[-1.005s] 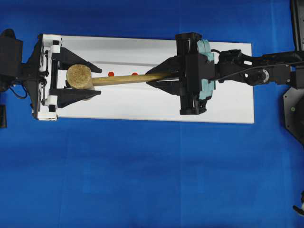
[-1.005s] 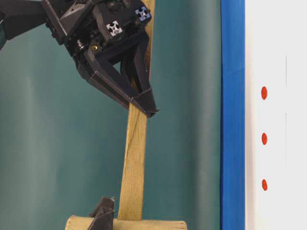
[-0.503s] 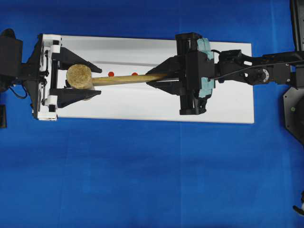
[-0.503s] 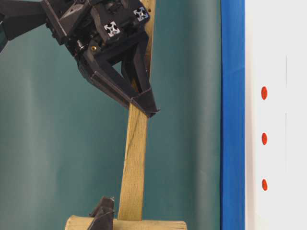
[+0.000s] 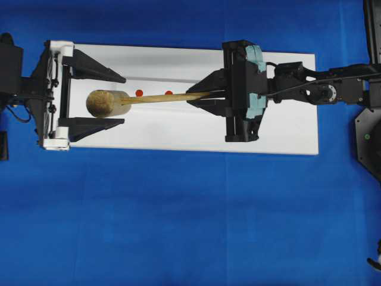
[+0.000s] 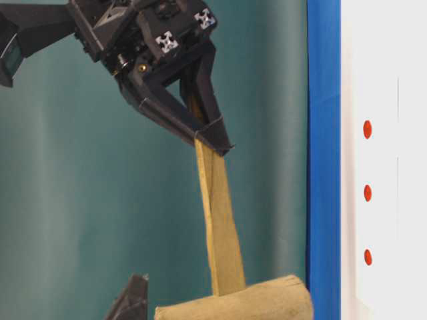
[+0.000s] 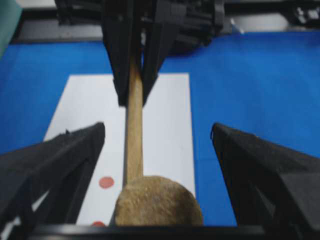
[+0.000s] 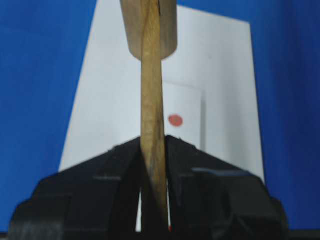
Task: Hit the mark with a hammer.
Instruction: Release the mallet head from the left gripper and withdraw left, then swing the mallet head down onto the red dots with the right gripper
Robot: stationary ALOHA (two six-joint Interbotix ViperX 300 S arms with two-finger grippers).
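The hammer (image 5: 110,102), a light-wood mallet, hangs above the white board (image 5: 178,134), with its head at the left. My right gripper (image 5: 196,97) is shut on the handle (image 8: 152,100) near its thin end. My left gripper (image 5: 124,100) stands open, one finger on each side of the head (image 7: 157,200) and touching neither side. Red marks (image 5: 139,93) lie on the board just beyond the handle; three marks (image 6: 367,193) show in the table-level view. There the head (image 6: 233,303) tilts close to the board.
Blue cloth (image 5: 178,226) covers the table all round the white board. The right arm (image 5: 321,89) stretches in from the right edge. A dark base (image 5: 369,137) sits at the far right.
My left gripper has opened and let go of the hammer head. The head has swung down toward the board, and the handle has tilted in the right gripper's hold.
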